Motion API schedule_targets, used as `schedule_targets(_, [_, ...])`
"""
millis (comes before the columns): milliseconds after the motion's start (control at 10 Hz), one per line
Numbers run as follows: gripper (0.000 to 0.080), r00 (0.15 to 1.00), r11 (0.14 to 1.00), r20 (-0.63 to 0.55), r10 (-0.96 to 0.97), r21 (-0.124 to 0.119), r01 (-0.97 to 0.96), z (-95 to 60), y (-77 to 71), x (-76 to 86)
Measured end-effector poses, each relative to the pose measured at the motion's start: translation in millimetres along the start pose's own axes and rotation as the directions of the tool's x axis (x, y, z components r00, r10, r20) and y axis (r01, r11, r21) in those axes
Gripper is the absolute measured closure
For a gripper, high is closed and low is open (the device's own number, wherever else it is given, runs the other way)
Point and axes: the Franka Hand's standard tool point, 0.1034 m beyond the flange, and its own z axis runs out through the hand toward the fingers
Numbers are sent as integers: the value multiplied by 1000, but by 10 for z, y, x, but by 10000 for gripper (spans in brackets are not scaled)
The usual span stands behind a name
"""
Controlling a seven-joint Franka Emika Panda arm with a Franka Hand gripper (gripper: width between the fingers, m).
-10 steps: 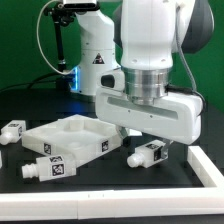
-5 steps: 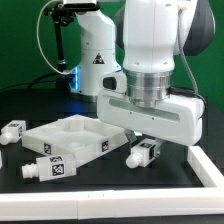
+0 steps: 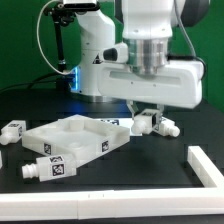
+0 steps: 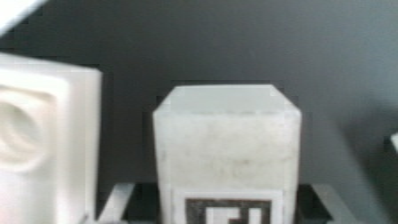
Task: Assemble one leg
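Note:
My gripper (image 3: 146,116) is shut on a leg (image 3: 152,123), a small white block with a black-and-white tag, and holds it above the black table just off the right corner of the large white square panel (image 3: 68,138). In the wrist view the leg (image 4: 226,135) fills the middle, its tag toward the gripper (image 4: 226,206), with a grey finger (image 4: 121,200) on each side. A raised corner of the panel (image 4: 39,120) shows beside it. Two more legs lie on the exterior view's left, one at the far left (image 3: 14,131) and one in front of the panel (image 3: 45,168).
A white L-shaped rail (image 3: 206,166) stands on the exterior view's right and runs along the front edge. The robot's base (image 3: 95,60) stands behind the panel.
The gripper has closed on the leg that lay on the table right of the panel, and has risen with it and shifted a little toward the back.

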Motion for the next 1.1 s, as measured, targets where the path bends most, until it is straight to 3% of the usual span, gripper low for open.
schedule_targets(100, [518, 1000, 1000, -3, -2, 6, 2, -44, 52, -118])
schedule_targets(500, [517, 999, 999, -13, -35, 2, 35, -11, 44, -125])
schedule_targets(700, [517, 970, 971, -18, -241, -12, 241, -34, 97, -379])
schedule_targets(900, [517, 924, 926, -58, -378, -15, 378, -11, 264, -558])
schedule_targets(1000, [517, 909, 912, -72, -411, -20, 410, 31, 358, -625])
schedule_targets(1100, [517, 913, 915, -62, -404, -20, 403, 30, 337, -612])
